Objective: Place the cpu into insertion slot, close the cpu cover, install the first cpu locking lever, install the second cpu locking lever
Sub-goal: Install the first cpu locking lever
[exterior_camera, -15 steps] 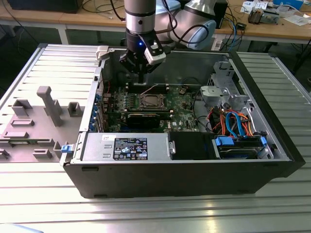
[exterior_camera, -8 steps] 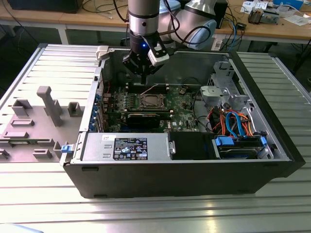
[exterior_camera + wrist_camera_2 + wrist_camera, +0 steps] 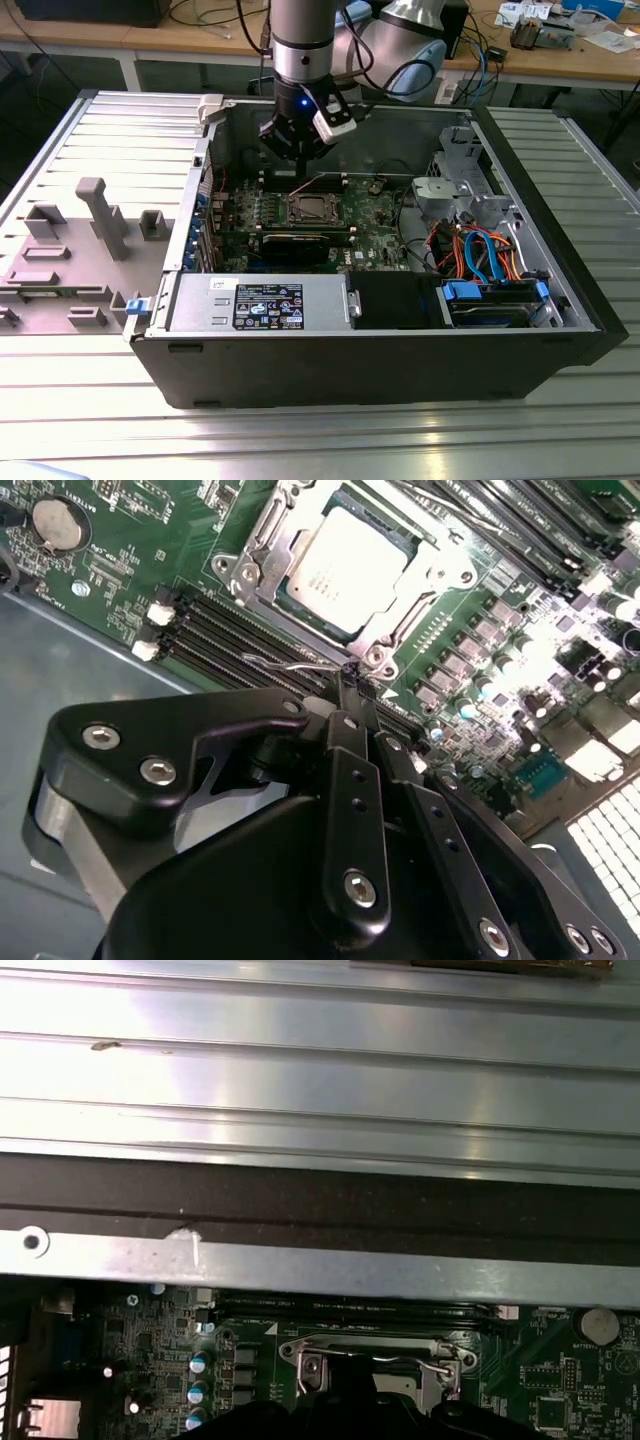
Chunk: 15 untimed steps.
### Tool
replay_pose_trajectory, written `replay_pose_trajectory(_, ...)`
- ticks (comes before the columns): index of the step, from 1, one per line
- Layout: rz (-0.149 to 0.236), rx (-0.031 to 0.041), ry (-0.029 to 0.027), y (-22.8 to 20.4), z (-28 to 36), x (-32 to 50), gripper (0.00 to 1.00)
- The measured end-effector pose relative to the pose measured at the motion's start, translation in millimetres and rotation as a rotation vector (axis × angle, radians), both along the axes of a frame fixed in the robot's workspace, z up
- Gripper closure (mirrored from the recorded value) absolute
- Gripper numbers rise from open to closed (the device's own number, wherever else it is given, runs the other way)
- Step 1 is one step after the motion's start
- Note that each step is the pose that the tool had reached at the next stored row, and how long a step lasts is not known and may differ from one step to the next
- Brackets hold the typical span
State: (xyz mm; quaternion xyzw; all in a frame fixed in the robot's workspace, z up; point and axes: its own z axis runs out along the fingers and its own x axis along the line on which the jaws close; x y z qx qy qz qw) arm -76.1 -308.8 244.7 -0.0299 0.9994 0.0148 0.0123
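The black two-fingered gripper (image 3: 347, 680) hung over the green circuit board (image 3: 110, 550) inside the open black computer case (image 3: 400, 355). Its fingers were clenched together at a thin wire locking lever (image 3: 285, 664), though whether they pinched it was hard to make out. The small silvery-grey square cpu (image 3: 345, 558) lay in the dark, metal-rimmed insertion slot (image 3: 300, 612), with the thin silvery cpu cover (image 3: 437, 577) down around it. In the first wrist view the gripper hid part of the insertion slot.

cpu (image 3: 345, 560) seated under lowered cpu cover (image 3: 258, 552); claw (image 3: 349, 680) tips together at thin wire lever (image 3: 290, 666)
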Motion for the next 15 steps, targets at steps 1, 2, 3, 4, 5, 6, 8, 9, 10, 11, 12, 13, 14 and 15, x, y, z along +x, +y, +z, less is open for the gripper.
replay_pose_trajectory(1,0.003,0.0035,0.0002,0.0,-0.8,0.4,0.89)
replay_pose_trajectory(2,0.004,0.0054,0.0,0.1,-1.4,0.9,0.89)
replay_pose_trajectory(3,0.004,0.0056,0.0,0.2,-1.9,1.7,0.89)
replay_pose_trajectory(4,0.005,0.0056,0.0001,0.6,-2.3,2.6,0.89)
replay_pose_trajectory(5,0.005,0.0053,0.0001,1.5,-2.6,3.5,0.89)
replay_pose_trajectory(6,0.005,0.0049,0.0001,2.4,-3.0,4.3,0.89)
replay_pose_trajectory(8,0.009,0.0044,0.0,4.2,-3.9,5.5,0.89)
replay_pose_trajectory(9,0.011,0.0046,0.0,4.5,-4.6,6.2,0.89)
replay_pose_trajectory(10,0.013,0.0044,0.0001,4.6,-5.2,7.2,0.89)
replay_pose_trajectory(11,0.016,0.0044,0.0001,4.6,-5.6,7.7,0.89)
replay_pose_trajectory(12,0.02,0.0044,0.0002,4.6,-5.9,8.2,0.89)
replay_pose_trajectory(13,0.028,0.0044,0.0001,4.7,-6.2,8.7,0.89)
replay_pose_trajectory(14,0.036,0.0044,0.0002,4.7,-6.3,8.8,0.89)
replay_pose_trajectory(15,0.052,0.0044,0.0002,4.8,-6.6,9.4,0.89)
